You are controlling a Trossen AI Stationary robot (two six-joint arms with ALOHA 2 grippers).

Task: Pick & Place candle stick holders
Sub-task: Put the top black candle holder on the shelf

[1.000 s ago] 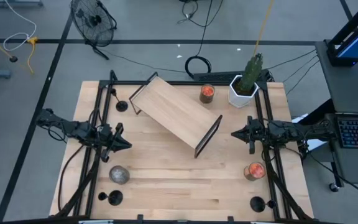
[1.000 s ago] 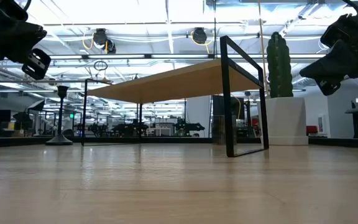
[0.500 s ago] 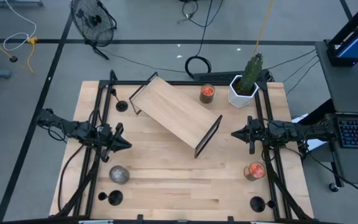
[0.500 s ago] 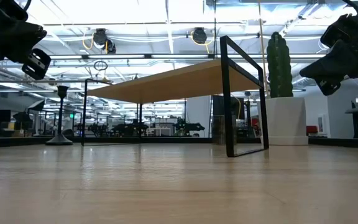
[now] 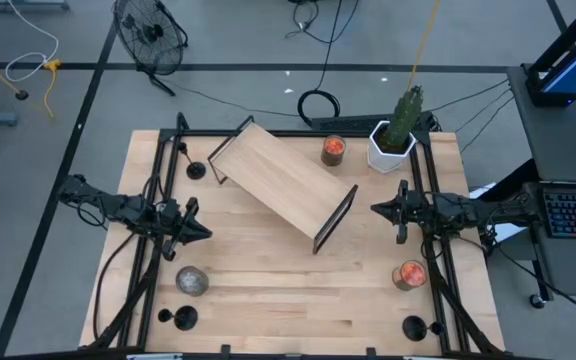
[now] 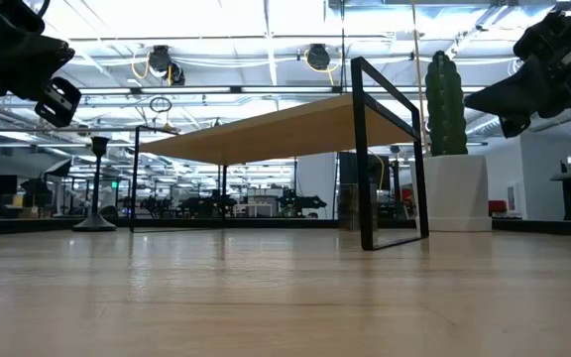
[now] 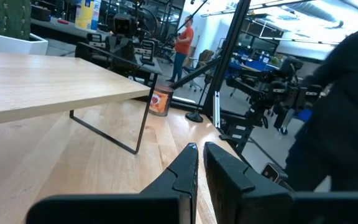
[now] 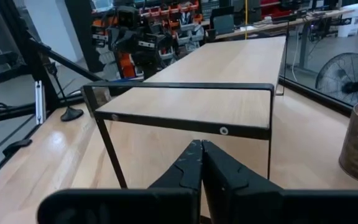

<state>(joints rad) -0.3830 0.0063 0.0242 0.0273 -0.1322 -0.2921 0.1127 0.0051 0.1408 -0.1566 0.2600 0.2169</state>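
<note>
The wooden shelf [image 5: 282,186] sits mid-table between the left gripper [image 5: 199,232] and right gripper [image 5: 379,210], both hovering with fingers pressed together, while black candle stick holders [image 5: 196,169] stand at the table's corners.

Right tool [image 5: 374,209] shifted slightly toward shelf [image 5: 281,184], raised

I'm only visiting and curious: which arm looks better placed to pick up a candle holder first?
Probably the left. The left gripper hangs between two candle stick holders on its own side. The right gripper has one on its side.
</note>
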